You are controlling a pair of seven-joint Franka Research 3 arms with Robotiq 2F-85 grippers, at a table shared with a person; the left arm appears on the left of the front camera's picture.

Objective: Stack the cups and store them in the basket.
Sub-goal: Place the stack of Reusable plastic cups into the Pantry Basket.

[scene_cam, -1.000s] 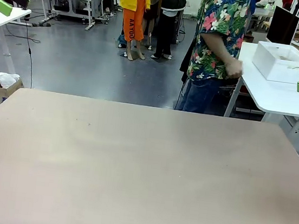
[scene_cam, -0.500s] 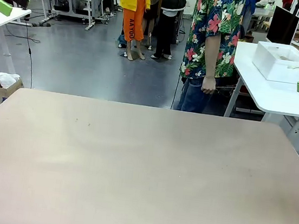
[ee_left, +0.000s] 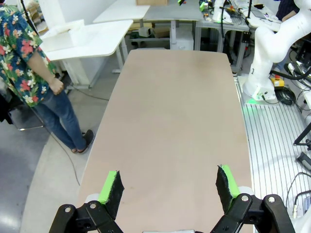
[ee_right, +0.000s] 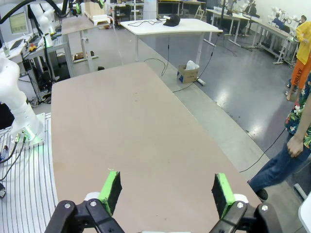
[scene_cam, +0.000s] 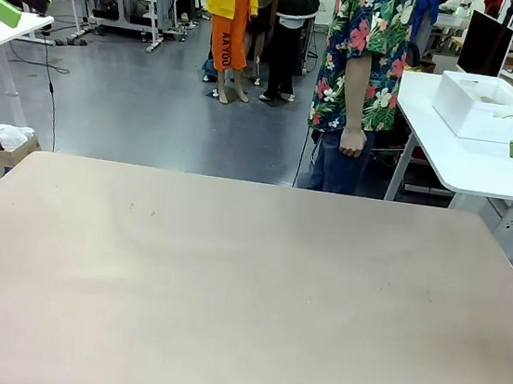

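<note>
— What sits where?
— The tabletop (scene_cam: 244, 294) spans the foreground. A person (scene_cam: 365, 74) stands beyond its far edge, right of centre.
— And to the sides?
— A side table (scene_cam: 485, 159) is right of the person, with a box (scene_cam: 482, 105) on it.

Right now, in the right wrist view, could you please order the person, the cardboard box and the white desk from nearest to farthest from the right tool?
1. Person, beside the table's right edge.
2. Cardboard box, past the table's far corner.
3. White desk, behind the box, farthest.
</note>
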